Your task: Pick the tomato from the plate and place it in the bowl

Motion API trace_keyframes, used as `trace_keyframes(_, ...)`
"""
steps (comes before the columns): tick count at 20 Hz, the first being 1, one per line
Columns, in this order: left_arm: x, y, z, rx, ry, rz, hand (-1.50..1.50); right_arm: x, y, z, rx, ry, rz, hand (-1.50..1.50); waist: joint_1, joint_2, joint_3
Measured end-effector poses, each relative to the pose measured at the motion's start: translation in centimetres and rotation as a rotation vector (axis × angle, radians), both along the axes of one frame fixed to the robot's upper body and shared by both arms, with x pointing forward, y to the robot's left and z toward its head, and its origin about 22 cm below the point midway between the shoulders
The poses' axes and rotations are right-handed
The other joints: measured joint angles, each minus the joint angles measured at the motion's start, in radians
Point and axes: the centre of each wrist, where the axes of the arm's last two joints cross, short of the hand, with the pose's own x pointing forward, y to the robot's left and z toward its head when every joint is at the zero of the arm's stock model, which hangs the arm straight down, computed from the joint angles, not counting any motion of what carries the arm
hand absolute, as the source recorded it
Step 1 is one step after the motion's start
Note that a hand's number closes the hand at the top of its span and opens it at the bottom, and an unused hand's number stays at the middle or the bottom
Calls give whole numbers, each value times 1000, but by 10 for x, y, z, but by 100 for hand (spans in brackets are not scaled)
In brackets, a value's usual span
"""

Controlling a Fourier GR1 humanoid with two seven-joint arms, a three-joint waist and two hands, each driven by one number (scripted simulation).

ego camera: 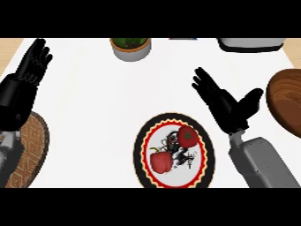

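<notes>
Nearest, on the white counter (94, 101): patterned plate (141, 154) carrying the tomato (188, 136) beside another red fruit (160, 162). Just past its right rim, right hand (227, 106) open, fingers straight, holding nothing. Right of that, wooden bowl (296, 103). Far left, left hand (32, 64) resting open, fingers up.

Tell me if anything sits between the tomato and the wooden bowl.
Nothing on the counter does. Only the open right hand is over the gap between the tomato and the bowl.
</notes>
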Motion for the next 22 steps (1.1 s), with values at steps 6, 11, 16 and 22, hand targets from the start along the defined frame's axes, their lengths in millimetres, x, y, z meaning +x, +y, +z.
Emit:
trace_keyframes(6,0,7,-11,39,17,103,0,13,-35,9,138,-165,260,150,41,34,5)
trace_keyframes(11,-2,6,-27,33,83,163,0,20,-100,-6,55,-314,84,-150,48,46,5)
trace_keyframes(16,-3,0,-35,38,108,182,0,16,-142,-16,27,-478,188,-150,53,46,6)
trace_keyframes(22,-6,-3,-40,38,127,187,0,27,-167,14,-278,-555,291,-150,56,40,4)
